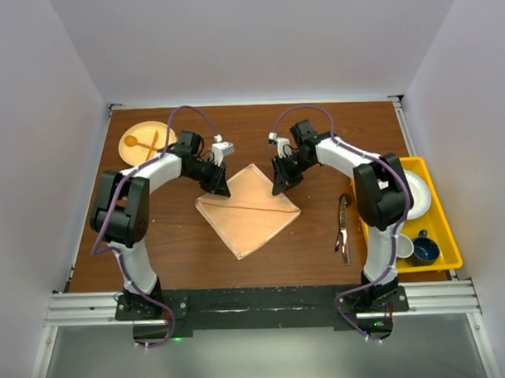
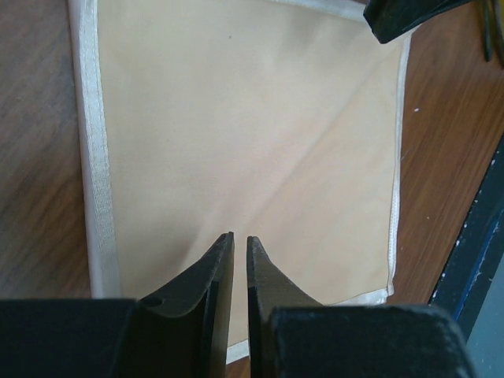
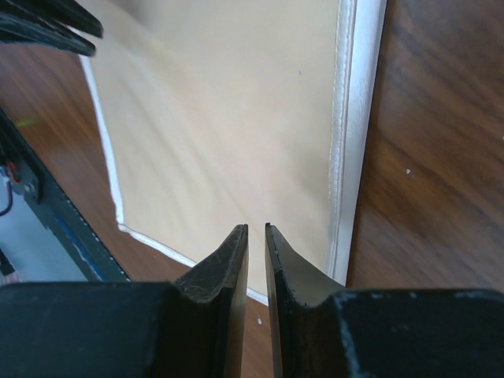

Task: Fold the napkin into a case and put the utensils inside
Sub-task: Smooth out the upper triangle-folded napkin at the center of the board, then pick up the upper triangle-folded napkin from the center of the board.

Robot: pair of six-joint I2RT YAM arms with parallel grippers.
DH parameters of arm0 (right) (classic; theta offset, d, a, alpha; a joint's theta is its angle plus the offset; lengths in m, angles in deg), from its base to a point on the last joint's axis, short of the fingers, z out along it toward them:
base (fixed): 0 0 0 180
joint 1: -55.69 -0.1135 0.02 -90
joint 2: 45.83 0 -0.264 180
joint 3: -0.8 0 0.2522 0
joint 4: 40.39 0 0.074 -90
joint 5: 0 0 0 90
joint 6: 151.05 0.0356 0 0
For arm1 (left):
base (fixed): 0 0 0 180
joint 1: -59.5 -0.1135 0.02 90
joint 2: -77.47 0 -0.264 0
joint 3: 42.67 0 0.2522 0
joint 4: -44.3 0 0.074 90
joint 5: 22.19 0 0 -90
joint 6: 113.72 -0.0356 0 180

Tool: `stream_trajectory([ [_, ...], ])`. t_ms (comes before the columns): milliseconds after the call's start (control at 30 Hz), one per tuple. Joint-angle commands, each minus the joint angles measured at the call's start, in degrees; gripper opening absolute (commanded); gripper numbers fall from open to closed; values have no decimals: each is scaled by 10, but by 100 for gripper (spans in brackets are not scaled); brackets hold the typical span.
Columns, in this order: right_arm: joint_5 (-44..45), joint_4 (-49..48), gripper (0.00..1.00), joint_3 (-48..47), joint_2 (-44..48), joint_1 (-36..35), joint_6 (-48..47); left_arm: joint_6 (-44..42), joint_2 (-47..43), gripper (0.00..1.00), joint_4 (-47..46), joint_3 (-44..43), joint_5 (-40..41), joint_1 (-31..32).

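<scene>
The peach-orange napkin (image 1: 249, 210) lies flat on the wooden table as a folded square turned like a diamond, with a diagonal crease across it. My left gripper (image 1: 221, 190) hovers over its upper-left edge, and in the left wrist view (image 2: 240, 238) its jaws stand barely apart over the cloth (image 2: 236, 118) with nothing between them. My right gripper (image 1: 279, 186) is over the upper-right edge. Its jaws (image 3: 256, 228) also show a slim gap above the cloth (image 3: 228, 118) and hold nothing. The dark utensils (image 1: 343, 227) lie on the table to the right of the napkin.
A round wooden plate (image 1: 169, 140) with a pale wooden spoon and fork sits at the back left. A yellow tray (image 1: 441, 232) at the right edge holds a white plate (image 1: 417, 191) and a blue cup (image 1: 425, 251).
</scene>
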Motion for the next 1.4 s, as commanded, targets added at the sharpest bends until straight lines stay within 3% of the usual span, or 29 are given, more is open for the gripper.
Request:
stream_trajectory([
  [0, 21, -15, 19, 43, -5, -8, -43, -22, 17, 18, -1, 8, 37, 4],
  [433, 21, -17, 22, 158, 37, -43, -57, -78, 75, 19, 34, -33, 53, 27],
  [500, 7, -4, 23, 155, 43, -49, -69, -88, 75, 20, 49, -37, 48, 32],
  [667, -75, 50, 30, 119, 79, -49, -85, -115, 12, 30, 40, -40, -60, 26],
  [833, -119, 21, 38, 66, 105, -8, -33, -68, 6, 35, -44, -80, -73, 26],
  [1033, -67, -51, 49, 32, 77, 26, 22, -47, 87, 46, -95, -157, -28, 40],
  [1367, -15, -101, 45, 73, 26, 26, 23, -35, 176, 48, -116, -215, -16, 51],
])
